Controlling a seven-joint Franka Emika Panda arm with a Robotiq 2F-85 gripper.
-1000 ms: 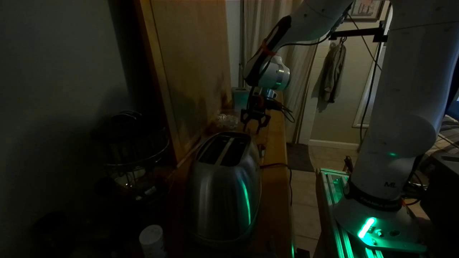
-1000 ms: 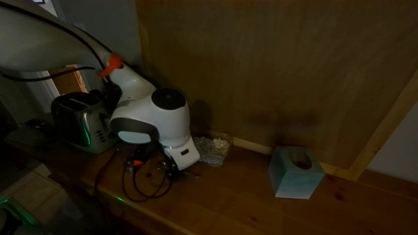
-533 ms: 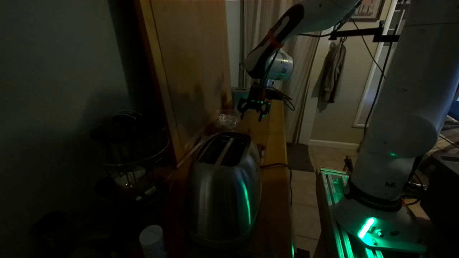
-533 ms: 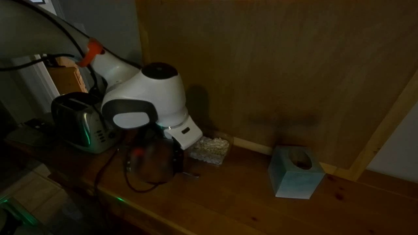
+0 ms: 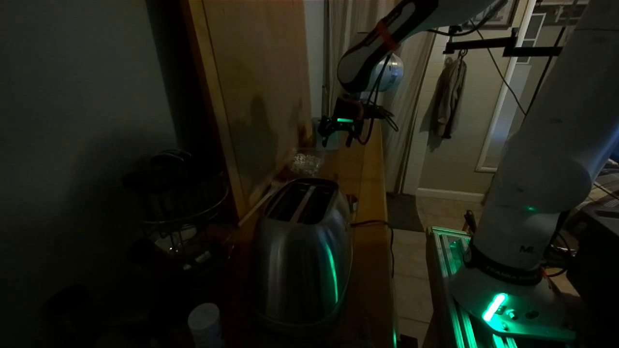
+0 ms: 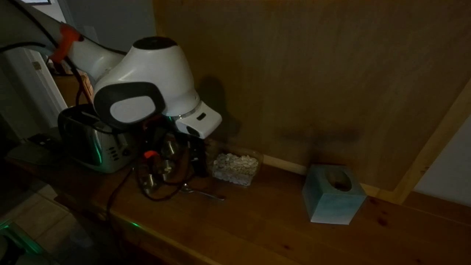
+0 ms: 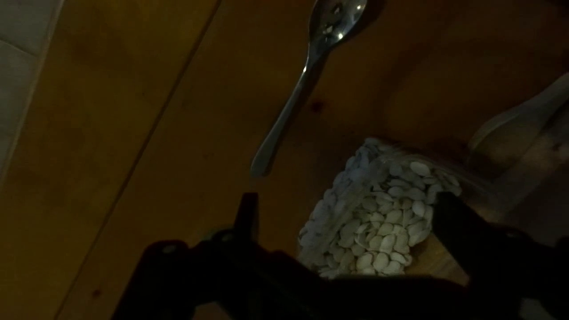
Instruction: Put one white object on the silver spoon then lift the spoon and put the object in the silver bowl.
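- The end effector (image 7: pixel 347 198) is held well above the desk (image 6: pixel 279 228), pointed downward, with its fingers spread wide; nothing is seen gripped between them.
- The white seeds (image 7: pixel 382 235), from which the one object is presumably to be picked, are heaped in a clear box (image 6: pixel 259 162) close to the wooden panel (image 6: pixel 316 92); the wide spacing would suit a pinch there, though a single seed may be hard to part from the heap.
- The spoon (image 7: pixel 293 95) is laid near the box with its hollow upward, probably so that a dropped seed can be caught after a short carry; its handle is unobstructed, as the later lift would need.
- In the wrist view, pale marks (image 7: pixel 328 30) are shown in the spoon's hollow; whether they are seeds or glints cannot be told.
- In an exterior view, the spoon cannot be made out beyond the toaster (image 5: pixel 302 261), yet the outline of the raised end effector is shown.
- The tissue box (image 6: pixel 333 206), well apart from the spoon, is missing from the wrist view.
- Among the cables (image 6: pixel 159 200), shiny shapes (image 6: pixel 167 167) are seen; whether the silver bowl is one cannot be told.
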